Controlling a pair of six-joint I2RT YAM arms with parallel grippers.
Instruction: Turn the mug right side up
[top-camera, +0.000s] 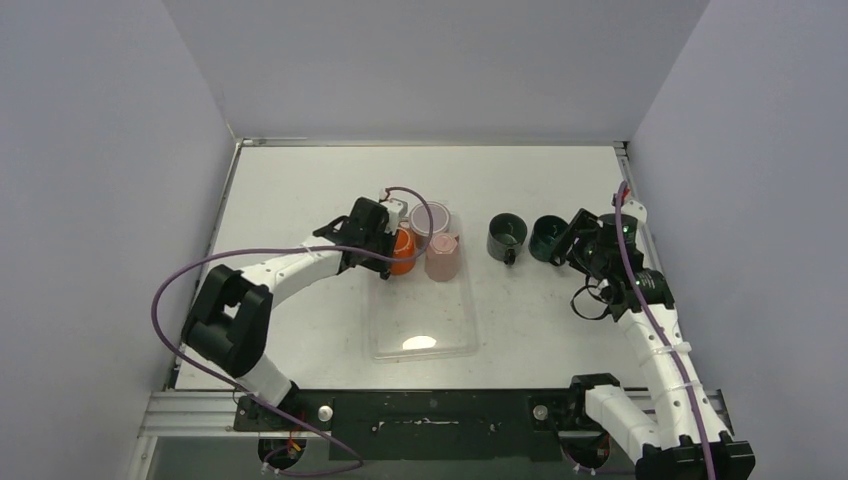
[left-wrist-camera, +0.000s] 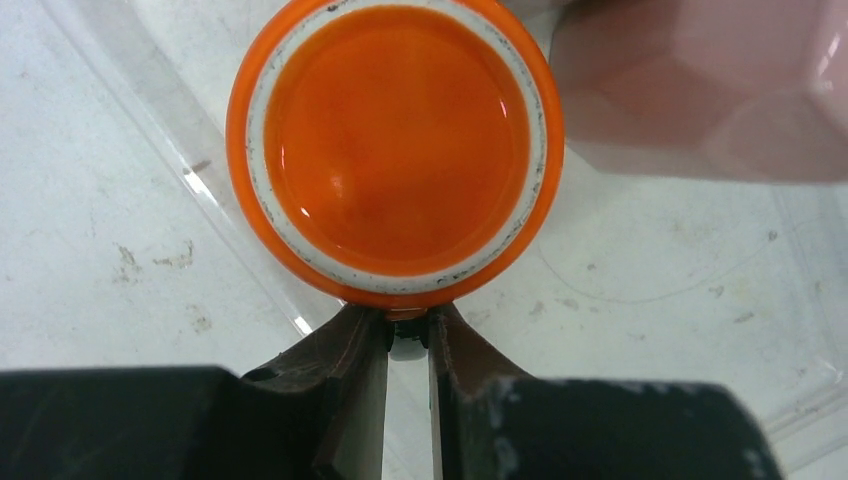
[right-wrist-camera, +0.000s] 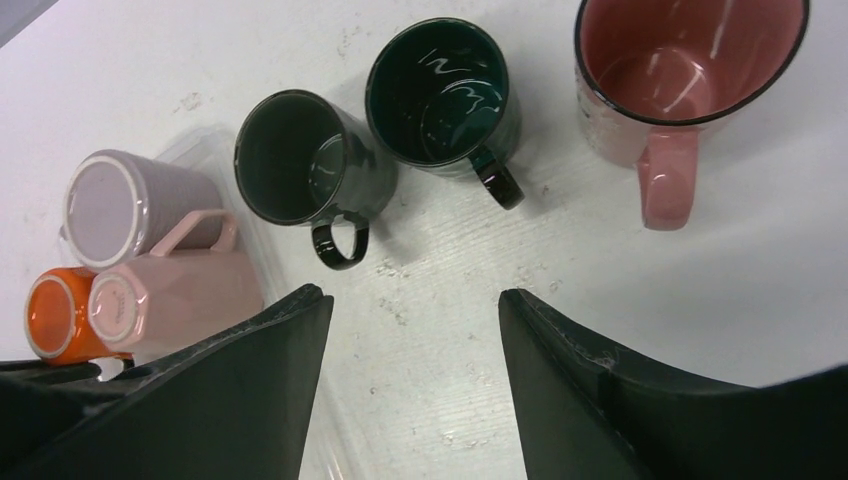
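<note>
The orange mug (top-camera: 402, 250) stands upside down, base up, at the far left corner of the clear tray (top-camera: 425, 330). Just beside it on the tray are a pink mug (top-camera: 442, 258) and a lilac mug (top-camera: 430, 217), both also inverted.

Left gripper (left-wrist-camera: 407, 335): jaws drawn together at the near side of the orange mug, pinching a thin dark part at its rim. Whether that part is the handle cannot be told.

Right gripper (right-wrist-camera: 415, 330): jaws apart, holding nothing, above the table right of the tray. Below it stand two green mugs (right-wrist-camera: 300, 160) (right-wrist-camera: 445, 90) and a salmon mug (right-wrist-camera: 680, 70), all upright.
</note>
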